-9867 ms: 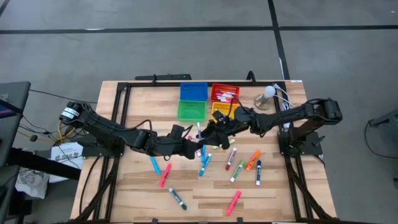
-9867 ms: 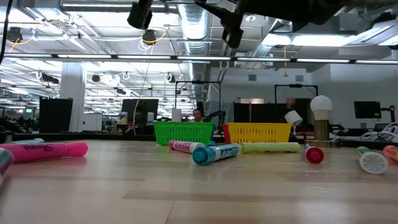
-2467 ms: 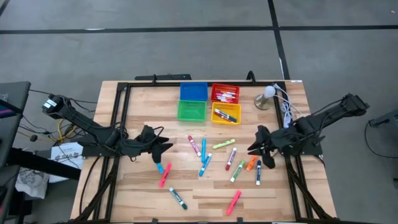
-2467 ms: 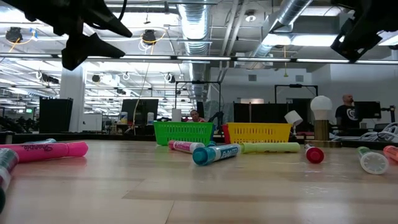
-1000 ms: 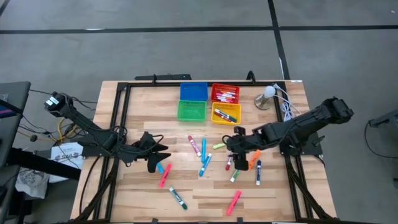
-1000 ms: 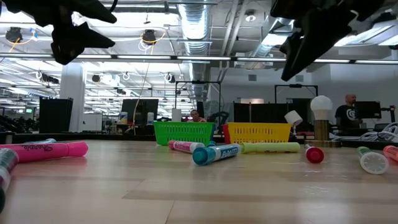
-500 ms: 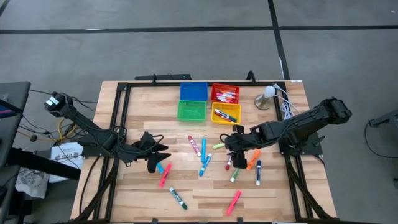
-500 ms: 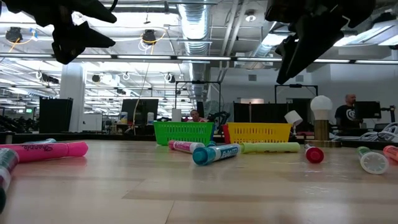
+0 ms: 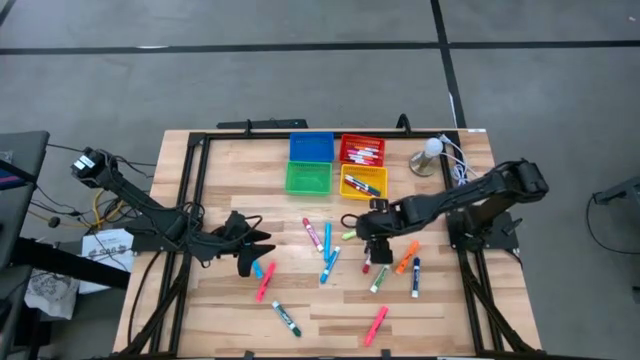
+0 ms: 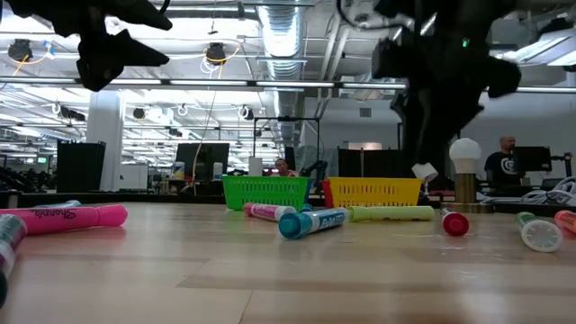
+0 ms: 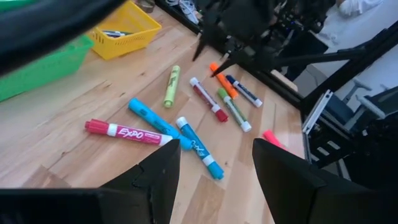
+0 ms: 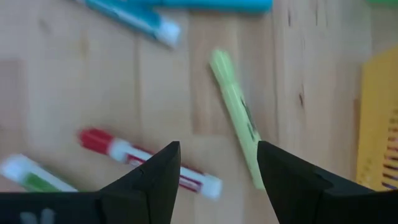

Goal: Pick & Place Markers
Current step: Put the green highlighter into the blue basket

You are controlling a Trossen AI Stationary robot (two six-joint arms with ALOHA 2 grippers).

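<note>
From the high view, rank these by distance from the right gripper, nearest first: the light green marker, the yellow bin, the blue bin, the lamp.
From the right gripper:
1. Light green marker, just beside it, toward the bins.
2. Yellow bin, behind it.
3. Lamp, back right corner.
4. Blue bin, back row; nearly level with the lamp, so a close call.

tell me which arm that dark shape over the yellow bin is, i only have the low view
observer: the right arm. From above, the right hand hangs short of the yellow bin, not over it.
operator: holding anything
observer: no. Its wrist view shows open fingers, with a yellow-green highlighter lying on the wood just ahead.
operator: and the left
observer: the left hand is open and empty, beside a blue marker.
</note>
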